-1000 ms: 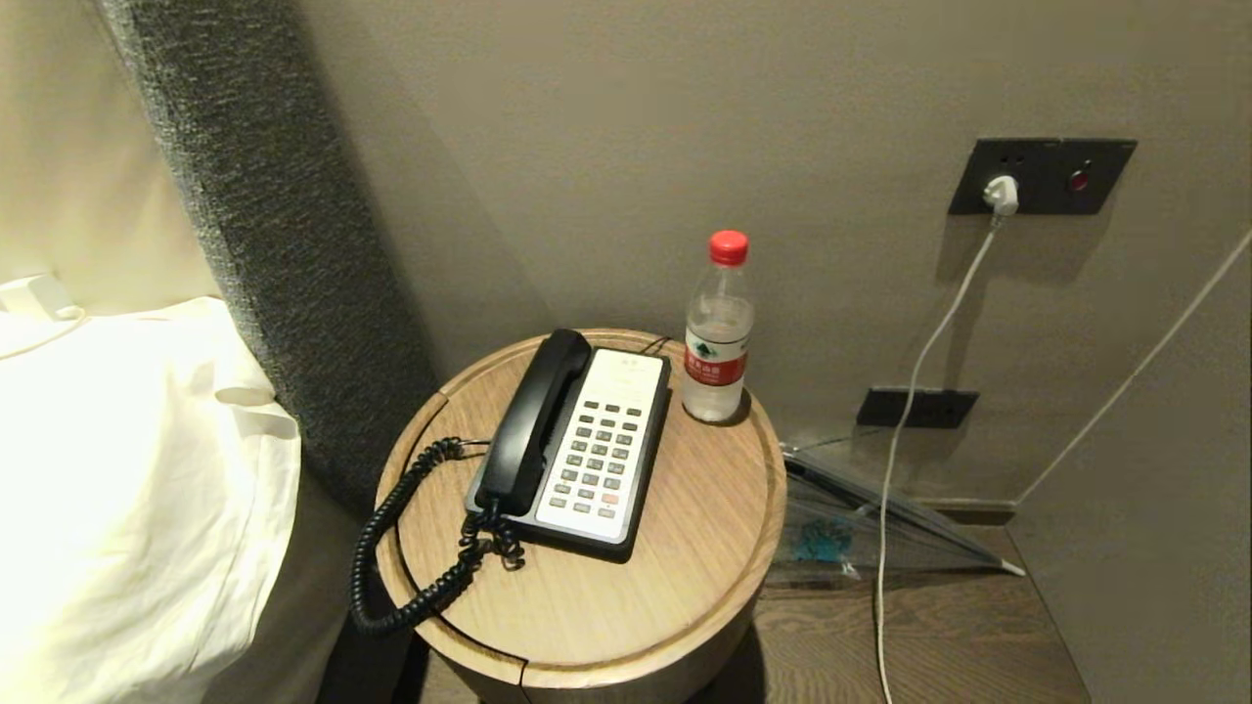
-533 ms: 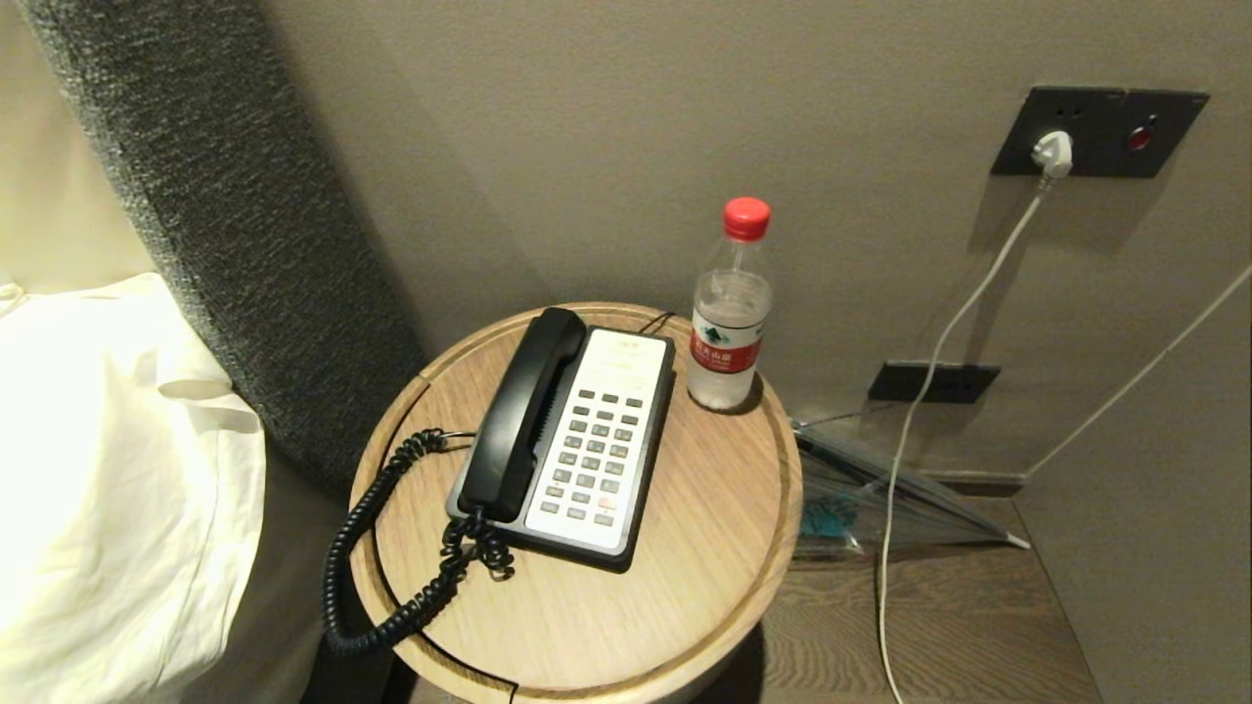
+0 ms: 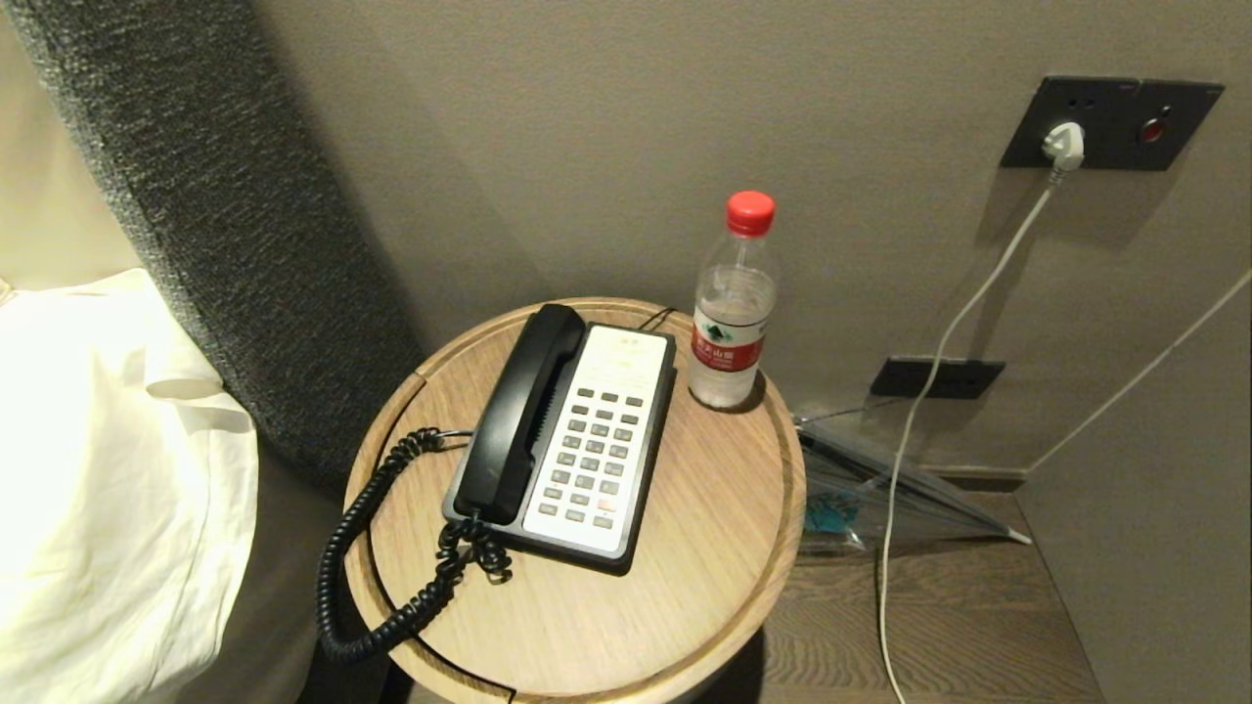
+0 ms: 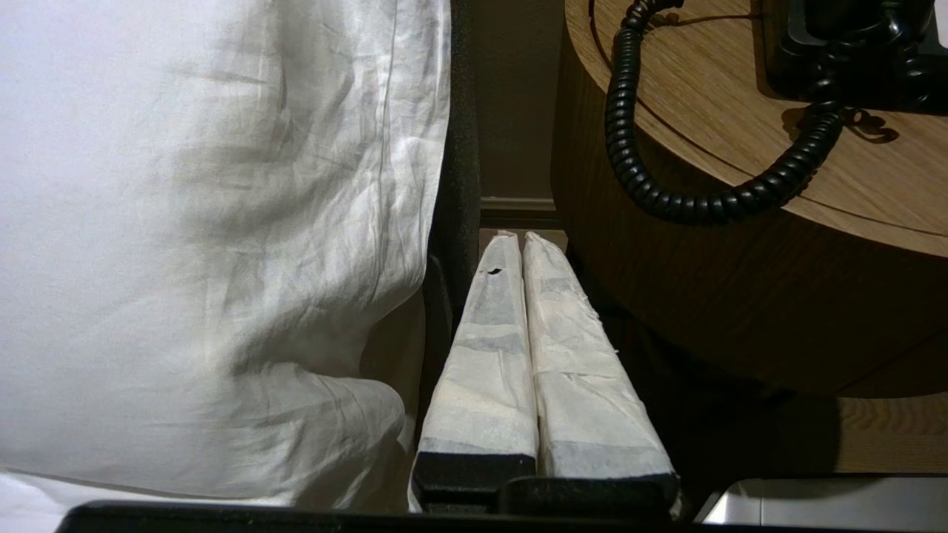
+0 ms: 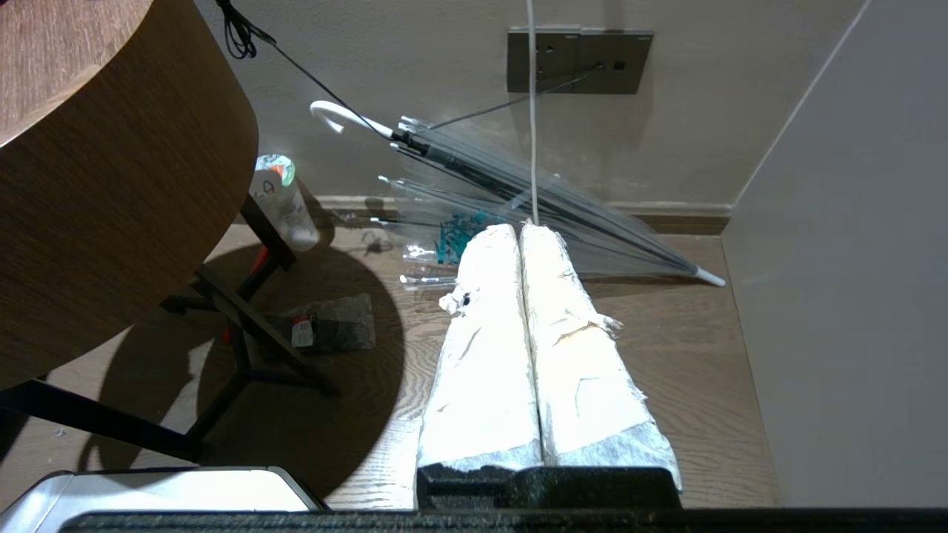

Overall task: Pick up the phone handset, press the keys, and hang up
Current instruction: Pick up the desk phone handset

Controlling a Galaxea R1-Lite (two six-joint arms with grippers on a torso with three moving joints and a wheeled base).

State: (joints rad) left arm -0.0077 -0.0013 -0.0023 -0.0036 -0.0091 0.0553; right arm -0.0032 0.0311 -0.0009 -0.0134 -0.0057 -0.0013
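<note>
The left gripper [image 4: 522, 244], its cloth-wrapped fingers pressed together on nothing, hangs low between the white bedding [image 4: 222, 222] and the round wooden table [image 4: 740, 296], and the right gripper [image 5: 518, 237] is likewise shut and empty over the floor (neither shows in the head view). The phone handset [image 3: 518, 411], smooth glossy black plastic with rounded ends, lies cradled on the left side of the phone base [image 3: 597, 440]. Its coiled cord [image 3: 362, 548] droops over the table's edge, so I judge a lift could snag it or drag the light base toward the water bottle [image 3: 732, 303], and slick plastic may slip between padded fingers.
</note>
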